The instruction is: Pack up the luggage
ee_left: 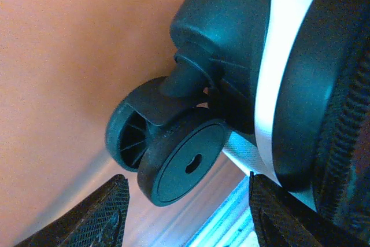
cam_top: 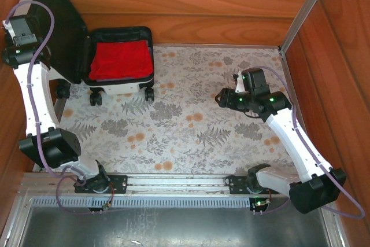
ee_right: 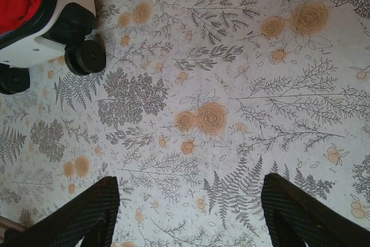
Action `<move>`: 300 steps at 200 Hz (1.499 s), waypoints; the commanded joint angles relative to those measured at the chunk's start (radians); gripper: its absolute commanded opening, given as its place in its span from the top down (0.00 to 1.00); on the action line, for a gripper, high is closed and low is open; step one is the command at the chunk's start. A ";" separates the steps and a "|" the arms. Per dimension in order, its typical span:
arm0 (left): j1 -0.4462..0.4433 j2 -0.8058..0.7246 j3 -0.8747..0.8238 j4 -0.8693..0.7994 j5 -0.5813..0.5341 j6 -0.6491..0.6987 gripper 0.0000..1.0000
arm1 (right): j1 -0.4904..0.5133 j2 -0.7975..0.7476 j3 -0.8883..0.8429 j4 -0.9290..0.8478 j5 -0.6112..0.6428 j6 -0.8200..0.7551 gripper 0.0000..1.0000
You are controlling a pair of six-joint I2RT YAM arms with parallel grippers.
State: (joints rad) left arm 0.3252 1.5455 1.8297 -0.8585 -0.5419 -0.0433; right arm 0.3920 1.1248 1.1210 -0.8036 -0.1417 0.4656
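Note:
The luggage point(cam_top: 118, 85), a small white hard-shell suitcase, lies open at the back left of the table. A folded red cloth point(cam_top: 120, 59) lies in its black-lined base. Its lid point(cam_top: 58, 27) stands raised against the left wall. My left arm's wrist point(cam_top: 20, 33) is beside the outer face of the lid. In the left wrist view my left gripper point(ee_left: 188, 203) is open just below a black double wheel point(ee_left: 173, 157) and the white shell point(ee_left: 283, 56), with nothing between its fingers. My right gripper point(ee_right: 188, 201) hangs open over the bare tablecloth at the right point(cam_top: 228, 96).
A floral tablecloth point(cam_top: 191, 120) covers the table. Wooden walls close the back and both sides. A metal post point(cam_top: 306, 10) runs up the back right corner. The suitcase's wheels point(cam_top: 95, 98) stand on the cloth at its near side.

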 commanded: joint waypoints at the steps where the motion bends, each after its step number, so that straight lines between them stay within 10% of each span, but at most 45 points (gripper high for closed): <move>1: -0.017 -0.084 -0.011 0.010 0.156 -0.059 0.39 | -0.004 -0.016 -0.006 -0.016 -0.016 0.011 0.31; 160: -0.069 0.037 0.072 0.048 -0.026 -0.017 0.34 | -0.001 0.047 0.011 -0.009 -0.025 0.001 0.32; 242: -0.100 0.056 0.078 0.061 -0.002 -0.076 0.73 | 0.001 0.067 0.005 -0.019 -0.014 -0.016 0.36; 300: -0.390 -0.019 0.003 0.163 -0.099 0.015 0.80 | 0.001 0.035 -0.046 0.011 -0.011 -0.011 0.36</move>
State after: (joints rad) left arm 0.0856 1.5734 1.8553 -0.7353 -0.6468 -0.1131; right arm 0.3920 1.1843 1.1038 -0.7979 -0.1574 0.4622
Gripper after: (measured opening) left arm 0.217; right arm 0.638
